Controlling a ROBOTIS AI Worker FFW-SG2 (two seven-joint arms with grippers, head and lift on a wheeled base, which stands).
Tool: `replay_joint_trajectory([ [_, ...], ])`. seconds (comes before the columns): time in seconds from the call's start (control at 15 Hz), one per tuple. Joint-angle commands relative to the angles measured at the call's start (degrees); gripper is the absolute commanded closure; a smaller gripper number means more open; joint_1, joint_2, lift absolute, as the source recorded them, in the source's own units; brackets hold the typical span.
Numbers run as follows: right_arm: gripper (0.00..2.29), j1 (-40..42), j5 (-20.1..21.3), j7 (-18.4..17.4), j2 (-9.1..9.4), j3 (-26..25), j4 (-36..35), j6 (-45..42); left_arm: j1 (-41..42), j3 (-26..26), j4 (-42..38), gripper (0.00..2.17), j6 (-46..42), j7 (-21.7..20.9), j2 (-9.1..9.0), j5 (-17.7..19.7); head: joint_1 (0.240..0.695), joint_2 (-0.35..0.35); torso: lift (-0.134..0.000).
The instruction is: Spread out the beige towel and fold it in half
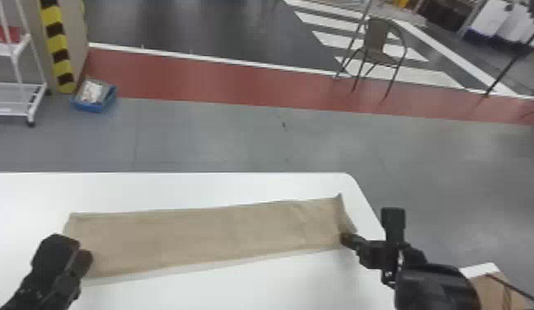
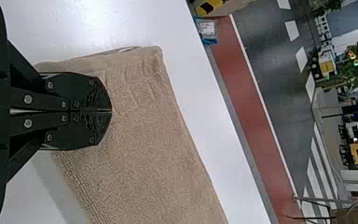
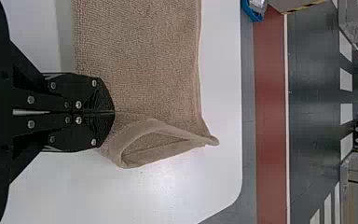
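The beige towel (image 1: 212,233) lies as a long, narrow strip across the white table, its right end slightly raised. At its left end is my left gripper (image 1: 87,264); in the left wrist view that gripper (image 2: 111,111) has its fingers closed together over the towel (image 2: 144,135) near one end. My right gripper (image 1: 345,239) is at the strip's near right corner. In the right wrist view the right gripper (image 3: 113,112) is shut on the towel (image 3: 140,60), whose end beside it bends up into an open loop between layers.
The white table (image 1: 175,185) has its rounded far right corner just beyond the towel's right end. A cardboard box (image 1: 493,288) stands low at the right. On the floor behind are a blue bin (image 1: 93,97), a white cart (image 1: 21,99) and a chair (image 1: 377,45).
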Motion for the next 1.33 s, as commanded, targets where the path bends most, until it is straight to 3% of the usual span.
replay_joint_trajectory([
  [0.0,1.72,1.7,-1.1,0.5,0.00,-0.5,-1.9,1.9,0.4,0.2,-0.3,1.82,0.2,0.0,0.65,-0.1,0.695,-0.350,0.000],
  [0.53,1.72,6.6,-4.7,2.3,1.23,-0.6,-10.5,9.1,4.0,2.4,-2.5,1.82,0.7,0.0,2.24,0.0,0.695,-0.346,0.000],
  [1.0,1.72,12.0,-7.1,3.0,4.31,-0.5,-21.1,17.2,7.7,6.2,-5.9,1.82,0.7,-0.7,3.47,0.4,0.695,-0.299,0.000],
  [1.27,1.72,15.4,-8.9,5.6,6.16,-2.3,-25.9,19.6,9.7,8.7,-7.4,1.82,0.7,-1.0,4.26,0.8,0.695,-0.261,0.000],
])
